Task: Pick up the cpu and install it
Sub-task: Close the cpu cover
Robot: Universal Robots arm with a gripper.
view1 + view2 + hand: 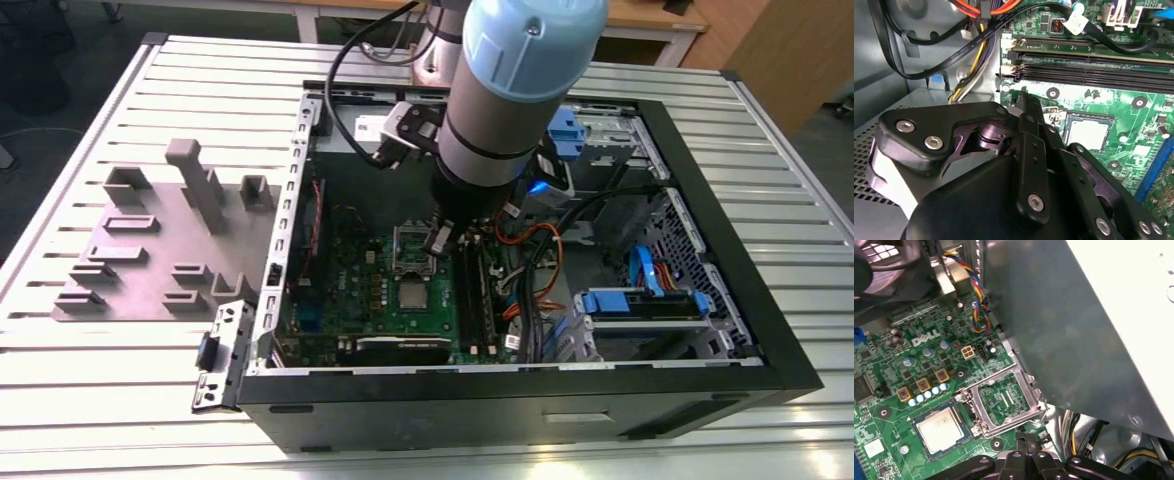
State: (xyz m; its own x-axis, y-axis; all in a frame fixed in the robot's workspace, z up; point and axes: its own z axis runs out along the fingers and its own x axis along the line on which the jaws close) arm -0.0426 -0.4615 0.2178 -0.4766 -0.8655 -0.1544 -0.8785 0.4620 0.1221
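Note:
The cpu (416,296), a small square chip with a silvery top, lies flat in its socket on the green motherboard (354,300); both wrist views show the cpu (940,429) (1089,134) there too. Beside it the silver socket bracket (1004,400) (414,245) stands flipped open. My gripper (439,243) hangs inside the computer case at the bracket's edge, on the side toward the memory slots. Its black fingers (1026,117) meet at the tips, so the gripper (1024,97) (1026,442) is shut with nothing between them. It is apart from the cpu.
The open black case (721,250) walls in the work area. Memory slots (470,290), orange and black cables (534,250) and a blue drive cage (647,300) crowd the exterior view's right. A grey metal box (1079,340) stands close by. A grey fixture plate (160,250) lies on the table.

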